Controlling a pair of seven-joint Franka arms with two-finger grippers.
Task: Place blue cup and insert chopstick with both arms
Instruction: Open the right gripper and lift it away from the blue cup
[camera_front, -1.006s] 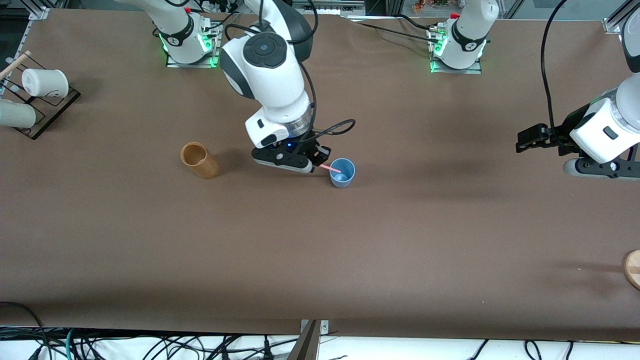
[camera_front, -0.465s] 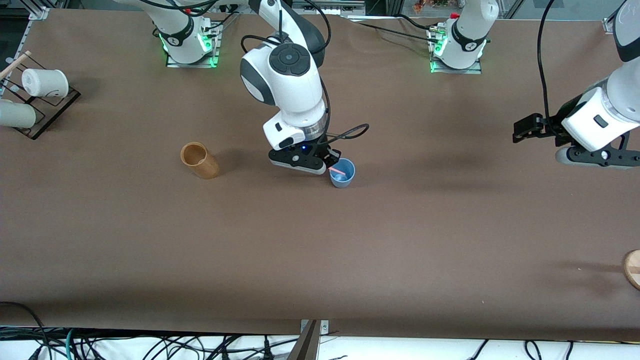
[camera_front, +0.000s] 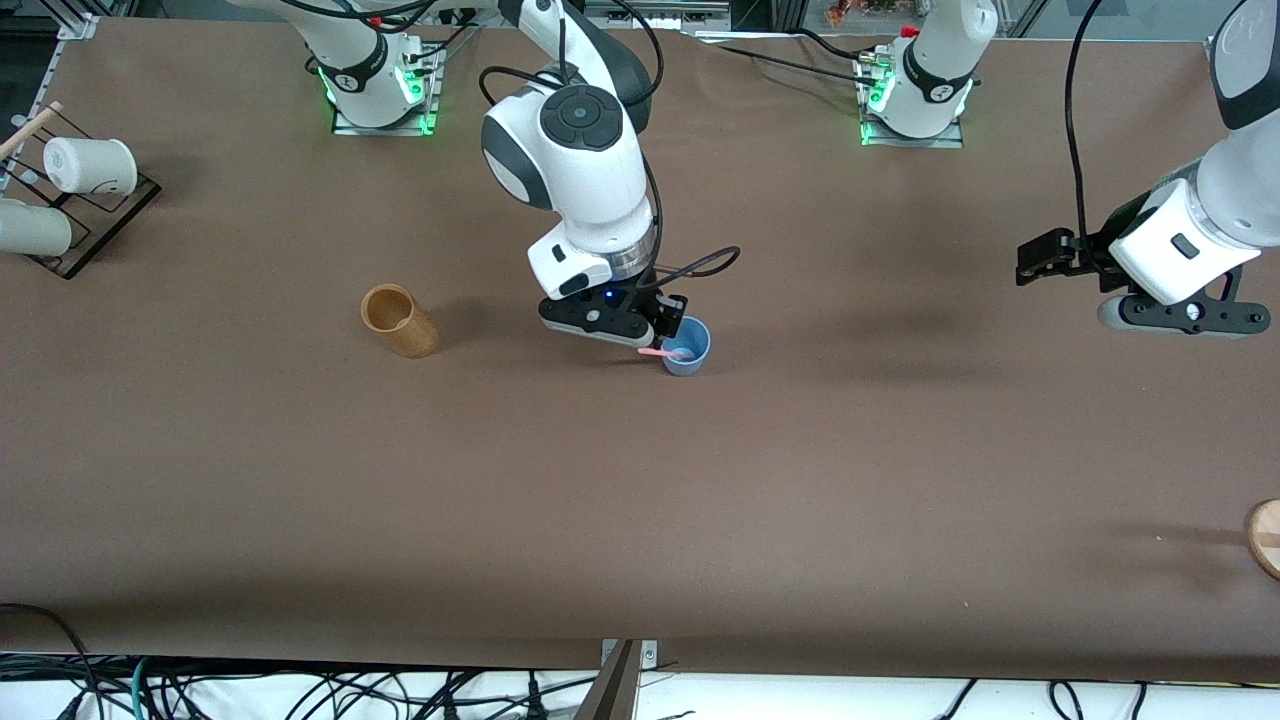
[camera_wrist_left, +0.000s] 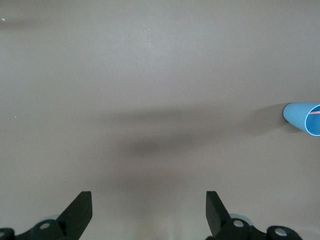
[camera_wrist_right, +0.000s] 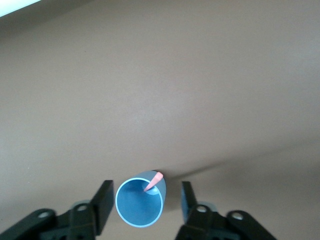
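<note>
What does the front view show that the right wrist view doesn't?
Only the front view: the tan wooden cylinder, the white cups at the right arm's end of the table, and the left gripper waiting, open, over bare table. Only the right wrist view: the right gripper with fingers open, standing apart from the cup's sides. Both: the blue cup upright with the chopstick leaning in it.

One blue cup (camera_front: 686, 349), one chopstick (camera_front: 662, 353), one wooden cylinder (camera_front: 398, 320), two white cups (camera_front: 88, 165).

right gripper (camera_front: 668, 322) shifted over blue cup (camera_front: 686, 346), fingers parted | chopstick (camera_front: 664, 353) released, resting in blue cup against rim | left gripper (camera_front: 1035, 258) drifted toward blue cup
</note>
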